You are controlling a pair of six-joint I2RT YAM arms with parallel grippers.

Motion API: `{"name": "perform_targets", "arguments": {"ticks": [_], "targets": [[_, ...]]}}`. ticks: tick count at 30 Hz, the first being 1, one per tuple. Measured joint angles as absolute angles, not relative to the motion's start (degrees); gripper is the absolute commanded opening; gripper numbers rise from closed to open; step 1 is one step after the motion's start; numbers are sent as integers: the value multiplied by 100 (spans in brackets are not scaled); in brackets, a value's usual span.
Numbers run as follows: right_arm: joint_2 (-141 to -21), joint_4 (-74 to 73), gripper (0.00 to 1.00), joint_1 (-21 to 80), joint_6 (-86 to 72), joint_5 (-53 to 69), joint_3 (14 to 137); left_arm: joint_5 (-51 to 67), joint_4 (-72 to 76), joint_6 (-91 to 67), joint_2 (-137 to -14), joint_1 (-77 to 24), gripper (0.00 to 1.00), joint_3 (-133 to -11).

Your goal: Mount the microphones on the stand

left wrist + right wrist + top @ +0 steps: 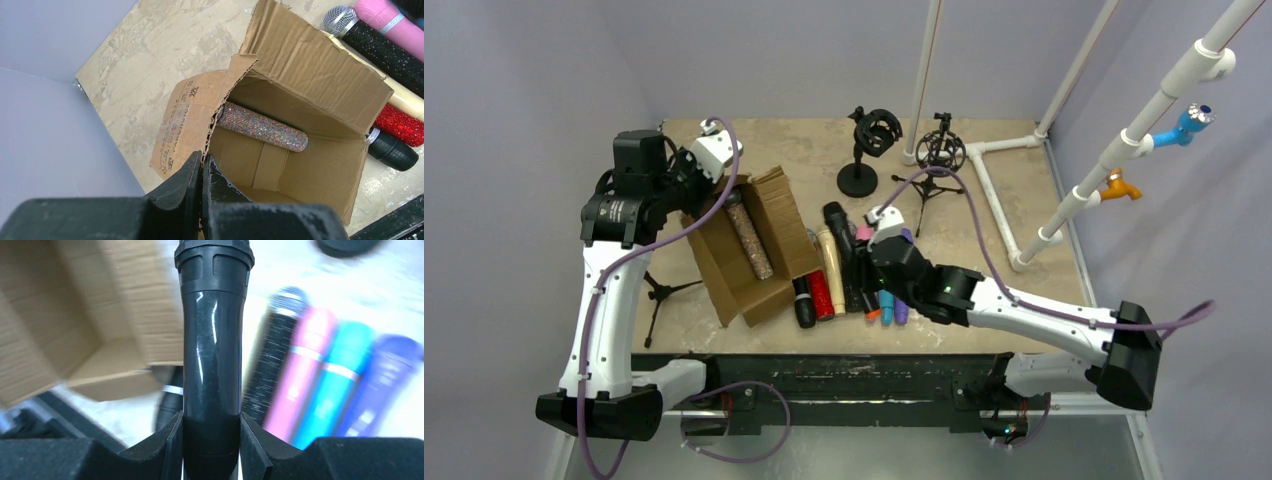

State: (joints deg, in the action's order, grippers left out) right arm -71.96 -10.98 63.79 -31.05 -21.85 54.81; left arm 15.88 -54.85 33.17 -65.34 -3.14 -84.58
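My right gripper (212, 415) is shut on the lower body of a glossy black microphone (212, 340), which points away from the camera. Under it lie glittery black (272, 360), pink (302, 370), blue (340, 375) and purple (385, 375) microphones. From above, the right gripper (869, 265) sits over that row, beside cream (831, 255) and red (821, 293) microphones. A glittery silver microphone (262, 127) lies inside the cardboard box (310, 65). My left gripper (202, 157) is shut on the box's flap edge. A round-base stand (864, 150) and a tripod stand (939, 160) are at the back.
The open box (754, 250) lies left of the microphone row. A small black tripod (659, 293) stands near the left arm. A white pipe frame (999, 195) with blue and orange taps runs along the right side and back.
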Motion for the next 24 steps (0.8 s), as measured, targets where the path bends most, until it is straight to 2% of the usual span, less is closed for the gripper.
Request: {"name": "perform_targets", "arguments": {"ticks": [5,13,24], "targets": [[-6322,-1675,0,5658,-3599,-2547,4390,1638,-5459,3297,-6534,-314,0,-8458],[-6075,-1955,0,5033,-4283,-2646,3210,1715,-5448,3260,-6534,-314,0,-8444],[-6657,-1601,0,4296,-4390,-2617,2976,1763,-5452,3260,-6458,-314,0,-8403]]}}
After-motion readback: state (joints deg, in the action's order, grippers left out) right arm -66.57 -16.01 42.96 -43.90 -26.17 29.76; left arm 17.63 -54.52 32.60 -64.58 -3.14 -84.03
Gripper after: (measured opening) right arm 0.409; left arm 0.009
